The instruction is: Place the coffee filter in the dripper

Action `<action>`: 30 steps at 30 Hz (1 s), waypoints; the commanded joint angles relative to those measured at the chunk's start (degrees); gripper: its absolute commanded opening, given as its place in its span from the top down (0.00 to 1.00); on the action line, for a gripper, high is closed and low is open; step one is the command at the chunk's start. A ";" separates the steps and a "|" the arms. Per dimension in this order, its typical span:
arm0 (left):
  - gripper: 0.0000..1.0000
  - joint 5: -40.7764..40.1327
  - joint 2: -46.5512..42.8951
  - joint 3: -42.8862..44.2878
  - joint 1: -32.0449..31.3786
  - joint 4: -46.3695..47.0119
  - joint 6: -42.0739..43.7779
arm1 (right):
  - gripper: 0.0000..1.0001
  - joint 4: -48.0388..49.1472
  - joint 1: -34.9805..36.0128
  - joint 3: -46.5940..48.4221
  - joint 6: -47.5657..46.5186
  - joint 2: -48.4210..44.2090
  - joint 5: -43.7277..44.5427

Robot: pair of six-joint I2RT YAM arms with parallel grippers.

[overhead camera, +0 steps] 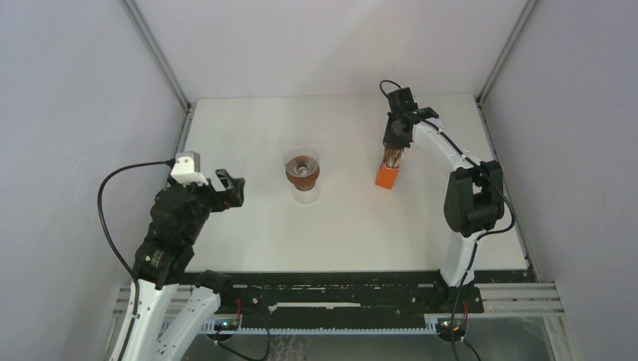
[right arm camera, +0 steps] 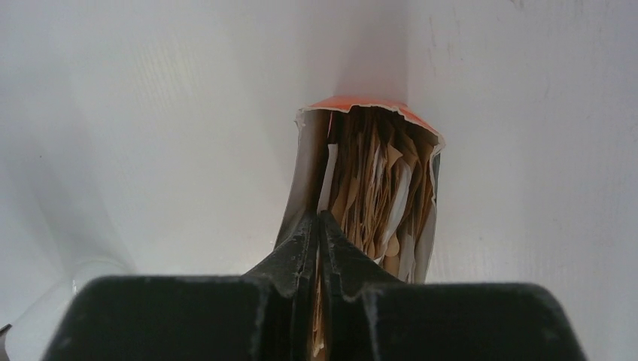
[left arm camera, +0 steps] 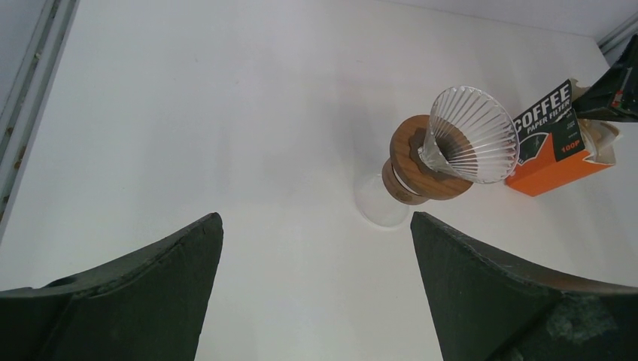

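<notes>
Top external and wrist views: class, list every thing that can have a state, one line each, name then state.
dripper: upright on the glass cup, no filter inside.
glass cup: upright, under the dripper.
orange box: upright, top torn open.
coffee filters: packed in the box, one apparently pinched.
left gripper: open, holding nothing.
right gripper: shut, tips in the box mouth.

Left end effector [left arm camera: 316,219] spread wide; right end effector [right arm camera: 319,226] clamped.
</notes>
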 commanded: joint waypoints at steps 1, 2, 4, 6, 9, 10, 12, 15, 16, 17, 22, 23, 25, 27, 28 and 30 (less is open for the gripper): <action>0.00 1.22 -0.03 -1.43 0.62 2.33 -0.21 | 0.94 0.64 -0.48 2.50 1.05 -0.36 0.65; 0.00 1.18 -0.11 -1.42 0.63 2.33 -0.22 | 0.96 0.47 -0.41 2.43 0.94 -0.71 0.66; 0.00 1.18 -0.07 -1.43 0.69 2.30 -0.21 | 0.99 0.23 -0.40 2.17 0.85 -1.79 0.66; 0.00 1.26 -0.07 -1.44 0.72 2.40 -0.34 | 1.00 0.14 -0.31 1.79 0.69 -3.15 0.73; 0.00 1.54 -0.07 -1.42 0.89 2.41 -0.37 | 1.00 0.02 -0.22 1.37 0.24 -5.21 0.74; 0.00 1.53 -0.07 -1.42 0.84 2.41 -0.38 | 1.00 -0.15 -0.26 1.28 0.16 -5.74 0.76; 0.00 1.70 -0.14 -1.56 0.85 2.42 -0.38 | 1.00 -0.46 -0.18 1.11 -0.06 -6.72 0.74; 0.00 1.75 -0.18 -1.52 0.92 2.42 -0.47 | 1.00 -0.52 -0.13 0.68 -0.38 -7.86 0.58; 0.00 1.79 -0.26 -1.57 0.99 2.46 -0.51 | 1.00 -0.66 -0.13 0.66 -0.42 -8.04 0.59; 0.00 1.81 -0.25 -1.59 0.99 2.50 -0.49 | 1.00 -0.82 -0.13 0.58 -0.53 -8.22 0.60; 0.00 1.96 -0.20 -1.60 1.02 2.46 -0.55 | 1.00 -0.94 -0.04 -0.04 -1.19 -9.29 0.74; 0.00 2.09 -0.24 -1.66 1.03 2.50 -0.60 | 1.00 -1.13 -0.04 -0.05 -1.40 -9.53 0.47; 0.00 2.06 -0.33 -1.64 1.02 2.46 -0.65 | 1.00 -1.12 -0.04 -0.38 -1.91 -10.39 -0.62; 0.00 2.20 -0.27 -1.60 1.14 2.57 -0.78 | 1.00 -0.24 -0.07 -1.52 -2.49 -12.48 -1.82; 0.00 2.34 -0.26 -1.62 1.16 2.59 -0.90 | 1.00 0.35 -0.11 -2.20 -2.99 -13.62 -2.70; 0.00 2.66 -0.31 -1.59 1.10 2.62 -1.06 | 1.00 1.62 -0.20 -3.74 -3.56 -16.06 -3.57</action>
